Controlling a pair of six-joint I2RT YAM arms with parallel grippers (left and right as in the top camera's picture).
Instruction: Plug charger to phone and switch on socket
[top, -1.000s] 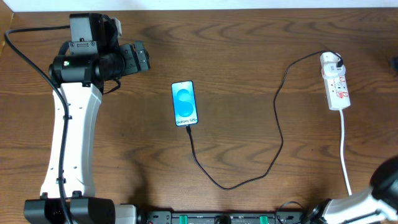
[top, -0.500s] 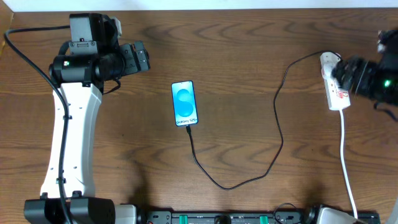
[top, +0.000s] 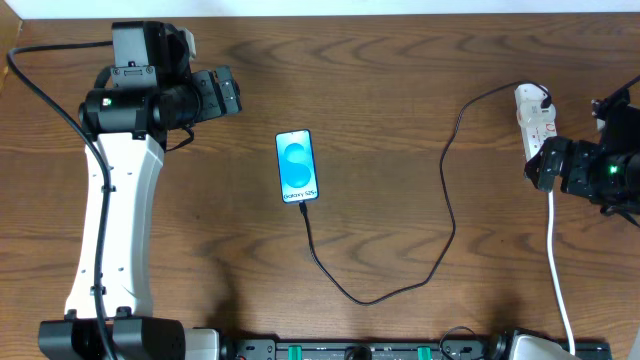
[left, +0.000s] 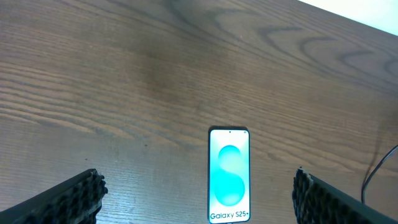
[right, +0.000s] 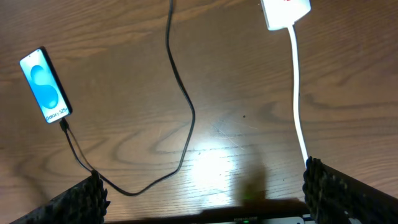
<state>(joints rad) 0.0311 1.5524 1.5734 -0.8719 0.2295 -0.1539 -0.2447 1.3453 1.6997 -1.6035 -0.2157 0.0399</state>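
While the left arm (top: 112, 230) stretches up the 9 o'clock side of the table (top: 400, 50), the left gripper (top: 228, 92) points out at about 10 o'clock on the overhead dial, and its wrist camera shows the jaws spread wide with nothing between them: only bare wood, and the phone (top: 298, 166) lying flat just ahead; the phone sits a touch to the 9 o'clock side of centre, screen up and glowing blue, its long edge running 12 to 6; over to the charger (top: 449, 205) now — its free end meets the phone's 6 o'clock edge, the thin black cable drops toward 6, loops round and climbs toward 2 o'clock to the black plug (top: 541, 100) seated at the far end of the socket (top: 533, 120); the socket lies near the 3 o'clock edge, a narrow white strip running 12 to 6, with the white cord (top: 556, 260) leaving its near end and trailing toward 5 o'clock; and there is the right gripper (top: 537, 167), over the socket's near end, its body out toward 3 o'clock; whether it touches the strip I cannot tell from above, but the right wrist camera shows both fingers (right: 339, 193) far apart, gripping nothing — the socket's end at its 1 o'clock, the phone away at 10 o'clock.
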